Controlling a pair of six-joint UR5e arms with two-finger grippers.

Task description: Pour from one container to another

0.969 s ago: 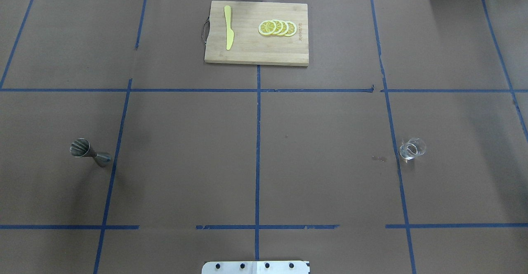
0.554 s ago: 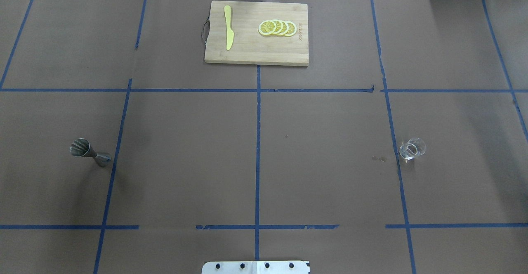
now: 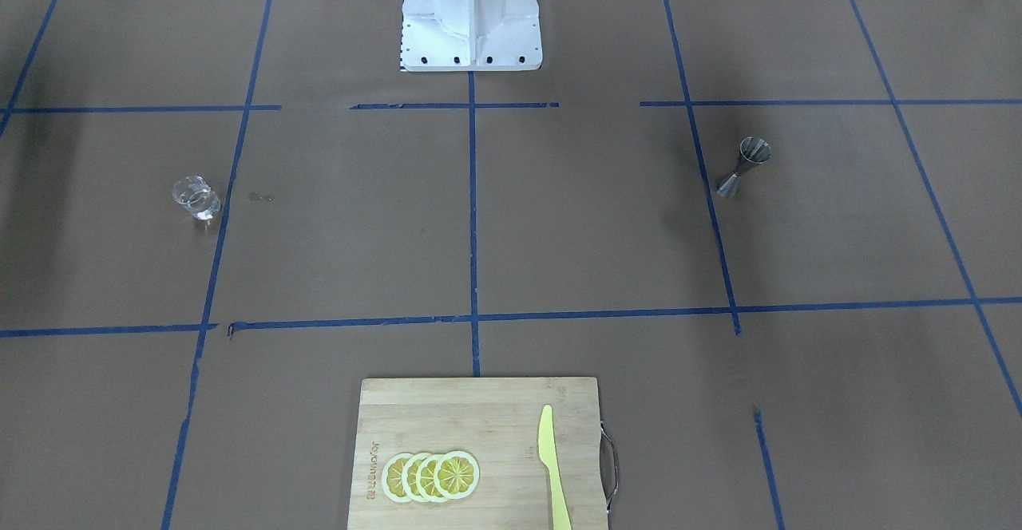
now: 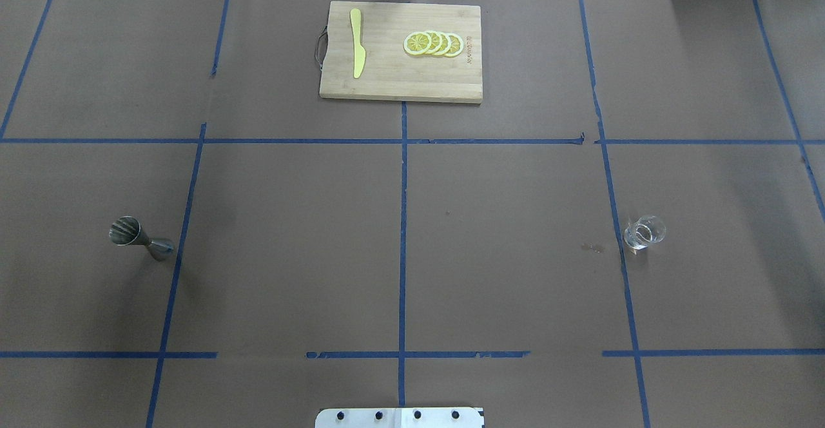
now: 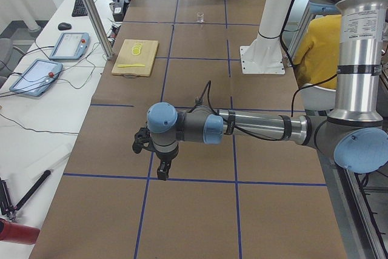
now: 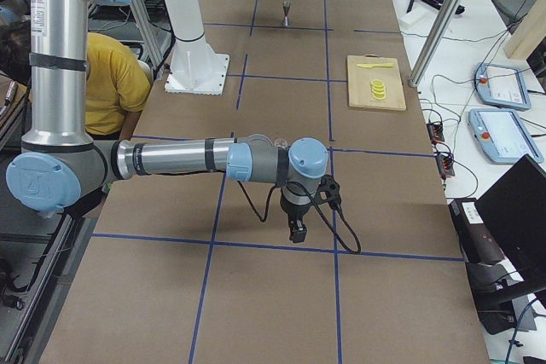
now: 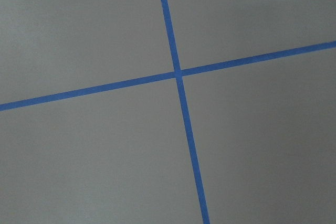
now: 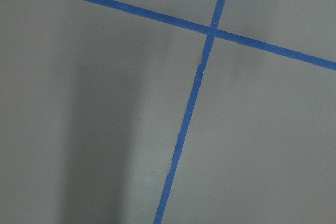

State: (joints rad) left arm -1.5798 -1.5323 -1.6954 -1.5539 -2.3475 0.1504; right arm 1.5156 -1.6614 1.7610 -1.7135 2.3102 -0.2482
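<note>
The clear glass cup [image 4: 644,232] stands upright on the table's right side, also seen in the front-facing view [image 3: 196,197]. The steel hourglass jigger [image 4: 138,238] stands upright on the left side [image 3: 744,167]. Neither gripper shows in the overhead or front-facing views. In the exterior left view my left gripper [image 5: 162,176] hangs above the paper, pointing down. My right gripper [image 6: 295,234] hangs the same way in the exterior right view. Whether either is open or shut, I cannot tell. Both wrist views show only brown paper and blue tape lines.
A wooden cutting board [image 4: 399,83] lies at the table's far middle, with a yellow knife [image 4: 356,42] and several lemon slices [image 4: 433,44] on it. The robot's white base [image 3: 471,11] stands at the near edge. A small stain [image 4: 592,247] marks the paper left of the cup.
</note>
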